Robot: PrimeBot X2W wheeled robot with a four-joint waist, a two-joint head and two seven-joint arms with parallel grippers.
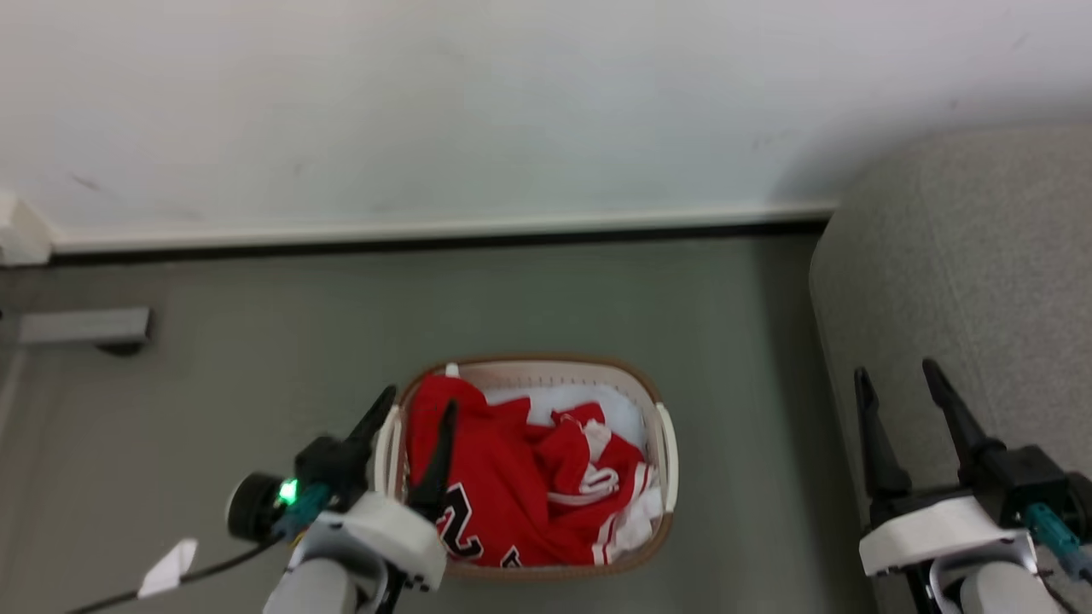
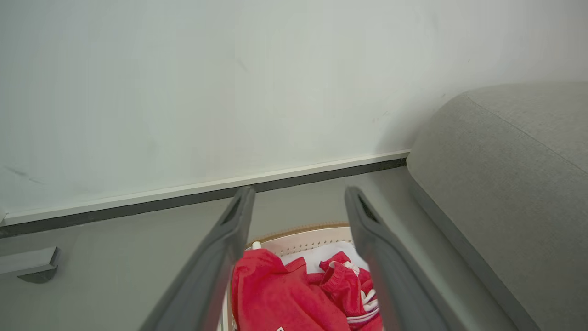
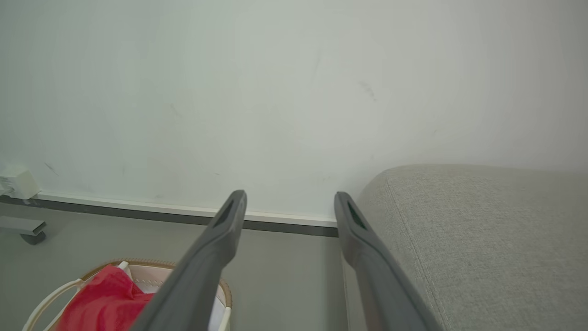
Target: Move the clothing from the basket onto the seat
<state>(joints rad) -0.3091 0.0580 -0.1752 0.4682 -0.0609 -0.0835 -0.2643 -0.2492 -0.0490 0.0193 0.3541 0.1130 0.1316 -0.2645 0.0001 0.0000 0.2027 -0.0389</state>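
Red clothing [image 1: 520, 486] with white stripes and a black number lies heaped in the cream basket [image 1: 657, 401] with a brown rim, on the floor in the head view. My left gripper [image 1: 418, 409] hangs open above the basket's left side, holding nothing. Its wrist view looks between the fingers at the clothing [image 2: 285, 294] and the basket's far rim [image 2: 303, 230]. The grey seat [image 1: 964, 281] rises at the right. My right gripper [image 1: 896, 375] stands open over the seat's left edge, empty. Seen from the right wrist are the seat [image 3: 482, 230] and the basket [image 3: 151, 271] at lower left.
A white wall with a skirting board [image 1: 444, 228] runs behind the basket. White liner cloth [image 1: 589, 399] shows under the clothing. A grey bar on a caster [image 1: 85, 328] sits at the left by the wall. Grey floor [image 1: 597, 298] lies between basket and wall.
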